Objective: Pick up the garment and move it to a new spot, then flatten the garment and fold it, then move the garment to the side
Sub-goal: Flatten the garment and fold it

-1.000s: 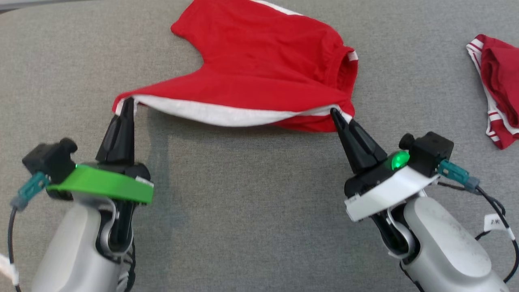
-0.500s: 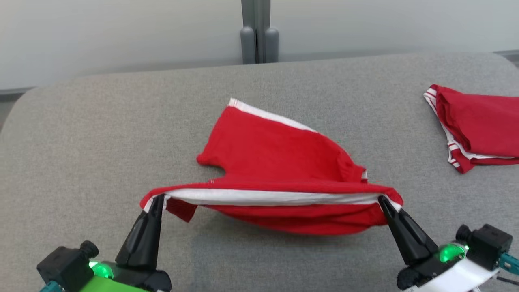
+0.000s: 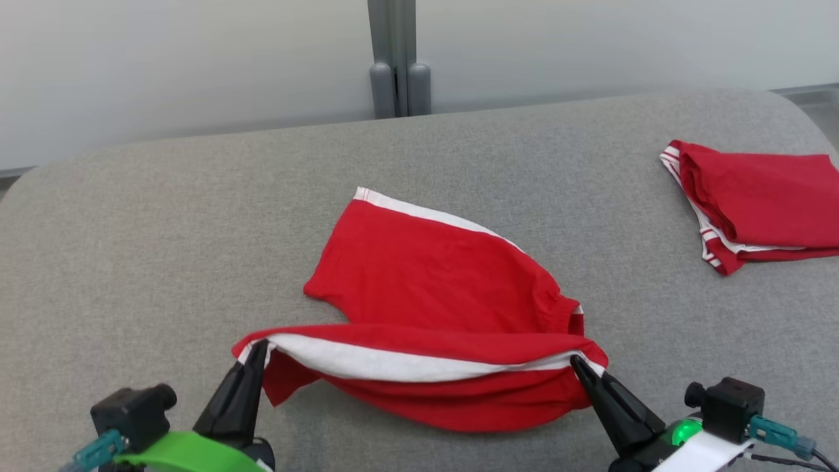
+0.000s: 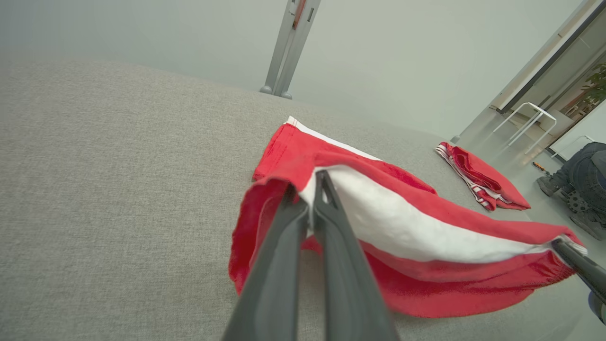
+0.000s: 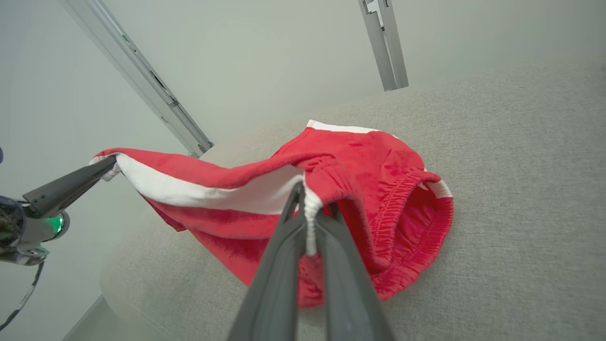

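left gripper (image 3: 257, 351): both dark fingers are pressed together, pinching the left end of the garment's white-banded edge. That corner is held up off the surface.
right gripper (image 3: 577, 360): fingers are closed on the opposite end of the same edge. The white trim is caught between the tips.
between the grippers: the white band (image 3: 406, 364) runs from one set of tips to the other with a slight sag. Red cloth hangs below it, and its lowest fold reaches the surface.
garment (image 3: 432, 282): red shorts with a white side stripe. The near edge is raised by both grippers, and the rest lies on the surface beyond the fingertips, stretching away from them. The gathered elastic waist opening (image 5: 407, 208) sits just past the right gripper's tips, on their right.
grey padded surface (image 3: 164, 229): lies under and all around both grippers and the cloth.
second garment (image 3: 760, 196): a folded red piece with white stripes. It lies flat, well beyond the right gripper and off to its right, apart from the held shorts.
grey post (image 3: 393, 59): stands upright past the far edge of the surface, roughly midway between the two grippers, against a pale wall (image 3: 164, 65).
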Controlling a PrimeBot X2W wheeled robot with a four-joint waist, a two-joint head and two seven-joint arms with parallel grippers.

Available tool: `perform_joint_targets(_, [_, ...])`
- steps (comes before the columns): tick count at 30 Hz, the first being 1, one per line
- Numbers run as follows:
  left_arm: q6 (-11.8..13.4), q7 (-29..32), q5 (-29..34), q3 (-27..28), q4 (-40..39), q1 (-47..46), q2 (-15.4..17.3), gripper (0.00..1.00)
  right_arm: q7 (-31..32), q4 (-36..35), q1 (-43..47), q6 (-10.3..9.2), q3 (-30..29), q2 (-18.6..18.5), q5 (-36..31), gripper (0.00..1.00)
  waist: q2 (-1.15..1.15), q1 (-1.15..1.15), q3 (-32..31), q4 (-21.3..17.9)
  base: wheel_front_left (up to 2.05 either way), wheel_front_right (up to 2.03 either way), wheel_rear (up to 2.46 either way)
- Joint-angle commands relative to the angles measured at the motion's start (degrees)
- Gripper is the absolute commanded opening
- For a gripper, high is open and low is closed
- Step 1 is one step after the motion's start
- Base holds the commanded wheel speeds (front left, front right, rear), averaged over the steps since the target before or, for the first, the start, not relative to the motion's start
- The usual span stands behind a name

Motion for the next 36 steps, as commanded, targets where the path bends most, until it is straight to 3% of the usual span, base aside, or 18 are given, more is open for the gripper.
perform_joint_targets(1, [-0.71, -0.03, -0.46, 0.28, 1.71, -3.11, -0.19, 0.0, -0.16, 1.01, -1.63, -0.08, 0.32, 0.69, -0.06, 0.0, 0.0, 0.0, 2.23, -1.55, 0.0, 0.0, 0.0])
perform_joint_targets(10, [-4.6, 1.96, 3.26, -2.13, 17.21, -19.87, -0.53, 0.0, -0.15, 8.52, -8.32, -0.07, -2.66, 10.46, -1.77, 0.0, 0.0, 0.0, 8.7, -5.71, 0.0, 0.0, 0.0])
perform_joint_targets(15, [-6.74, 2.76, 4.68, -3.77, 28.09, -30.34, -2.64, 0.0, -0.16, 13.48, -11.81, -0.06, -4.72, 16.52, -3.55, 0.0, 0.0, 0.0, 11.97, -7.29, 0.0, 0.0, 0.0])
perform_joint_targets(23, [-8.58, 1.86, 6.37, -5.3, 43.65, -42.99, -6.2, 0.0, -0.16, 17.29, -15.07, -0.07, -6.82, 20.34, -5.73, 0.0, 0.0, 0.0, 14.38, -9.0, 0.0, 0.0, 0.0])
perform_joint_targets(33, [-9.48, 0.33, 7.24, -6.16, 57.47, -53.11, -8.83, 0.0, -0.16, 18.62, -17.74, -0.06, -6.38, 21.69, -5.63, 0.0, 0.0, 0.0, 16.52, -11.31, 0.0, 0.0, 0.0])
perform_joint_targets(36, [-8.76, 0.51, 7.46, -6.28, 61.13, -55.24, -9.08, 0.0, -0.16, 19.26, -18.78, -0.07, -5.98, 21.81, -6.35, 0.0, 0.0, 0.0, 16.92, -11.76, 0.0, 0.0, 0.0])
